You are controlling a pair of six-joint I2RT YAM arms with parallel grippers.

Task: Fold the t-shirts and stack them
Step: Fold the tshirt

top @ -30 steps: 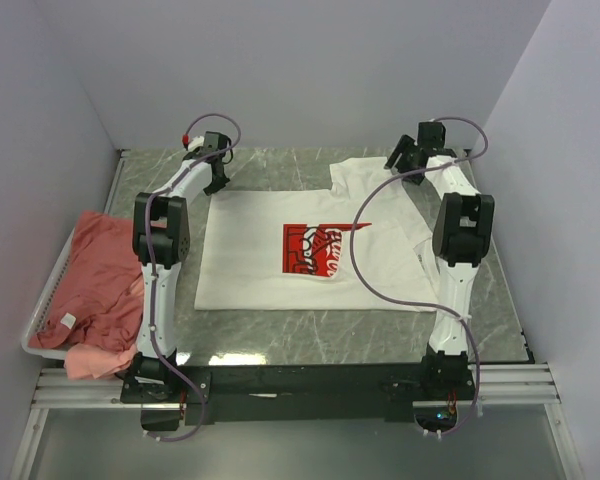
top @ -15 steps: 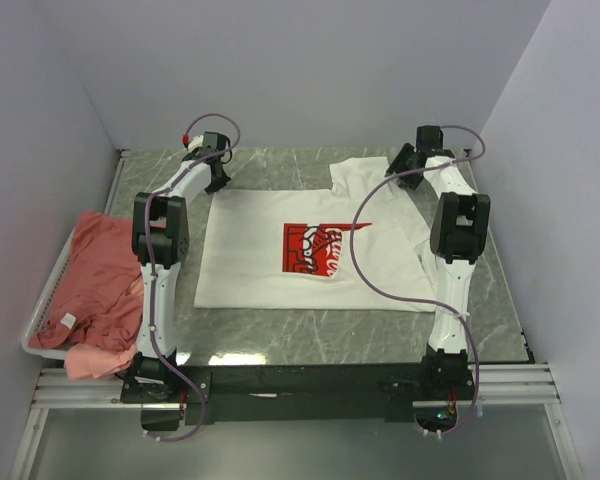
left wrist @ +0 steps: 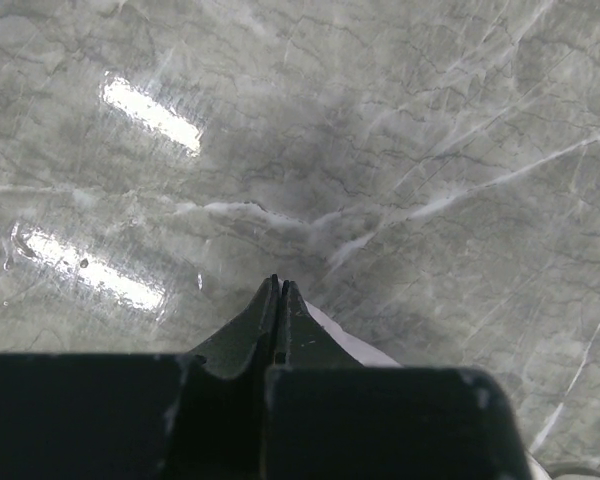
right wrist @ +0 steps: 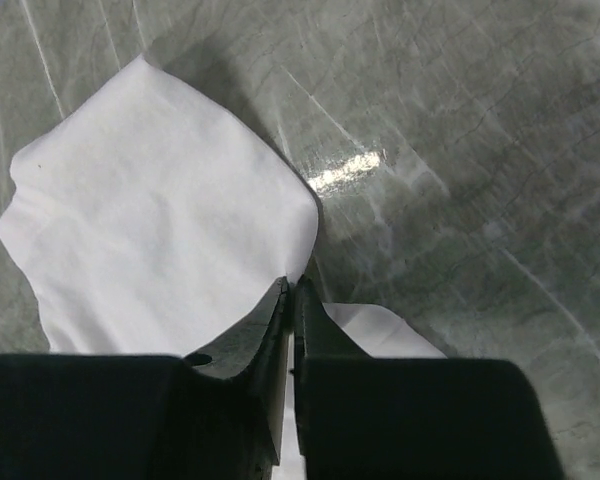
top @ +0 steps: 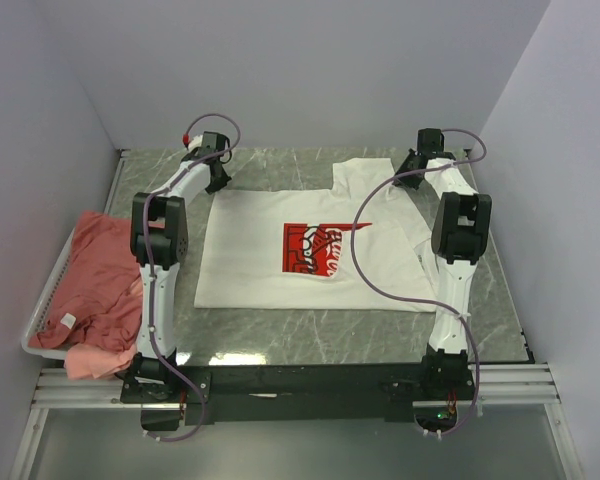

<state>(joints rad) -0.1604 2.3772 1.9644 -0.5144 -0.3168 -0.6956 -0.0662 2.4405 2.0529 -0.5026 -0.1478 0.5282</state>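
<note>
The white t-shirt [top: 270, 250] lies flat, print up, on the glossy grey marble table [top: 280, 340] — plain pale walls [top: 310, 70] stand behind and beside it. At its far-left corner my left gripper [left wrist: 279, 285] is pressed together; at its far-right sleeve my right gripper [right wrist: 291, 285] pinches the cloth. Left of it, pink t-shirts [top: 95, 270] fill a wire basket [top: 40, 320].

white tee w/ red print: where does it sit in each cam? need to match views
Top external: white tee lies spread flat mid-table, between the arms.
Left wrist: only a sliver of the white tee, just right of the left gripper, bottom centre.
Right wrist: a flap of the white tee fills left-centre, reaching the right gripper.
Shared landmark: grey marble tabletop.
</note>
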